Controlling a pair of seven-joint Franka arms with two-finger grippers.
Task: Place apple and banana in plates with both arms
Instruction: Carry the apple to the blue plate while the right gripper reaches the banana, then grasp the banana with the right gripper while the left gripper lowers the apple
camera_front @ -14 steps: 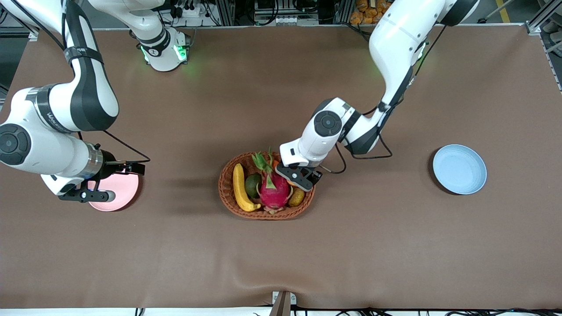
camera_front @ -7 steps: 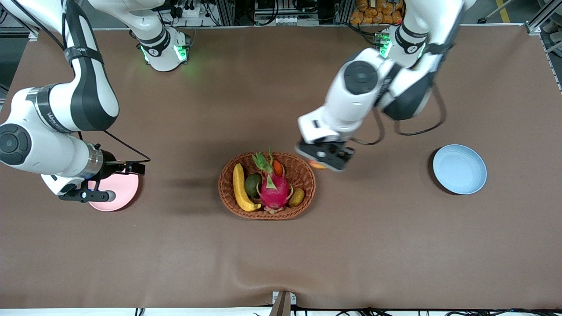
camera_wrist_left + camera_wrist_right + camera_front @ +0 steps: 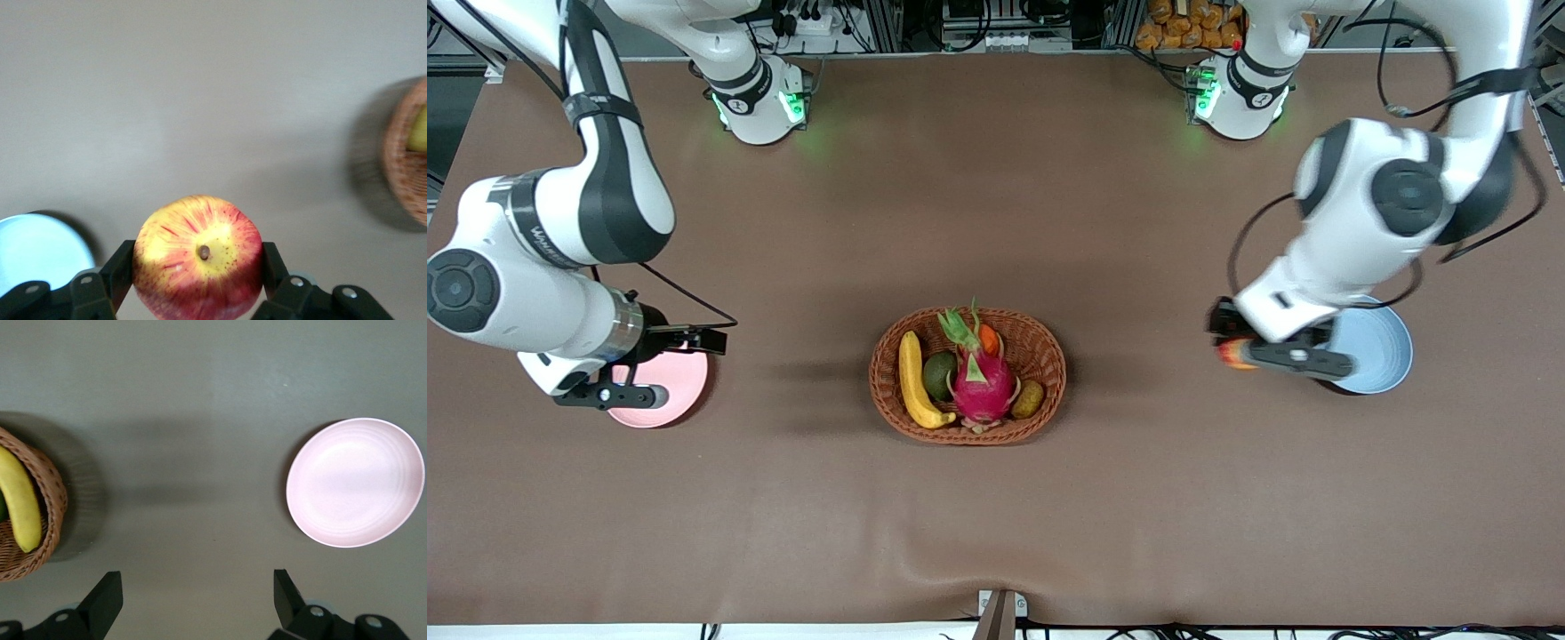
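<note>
My left gripper is shut on the red and yellow apple and holds it in the air over the table just beside the light blue plate; the apple shows at the gripper's tip. The blue plate's edge also shows in the left wrist view. The yellow banana lies in the wicker basket, at its side toward the right arm's end. My right gripper is open and empty, over the table beside the pale pink plate, which is bare.
The basket at the table's middle also holds a magenta dragon fruit, a green fruit, a small orange-red fruit and a brownish fruit. The basket and banana also show in the right wrist view.
My left arm has lifted the apple out of the basket and swung it toward the left arm's end, up to the blue plate's edge. The right arm has barely moved.
</note>
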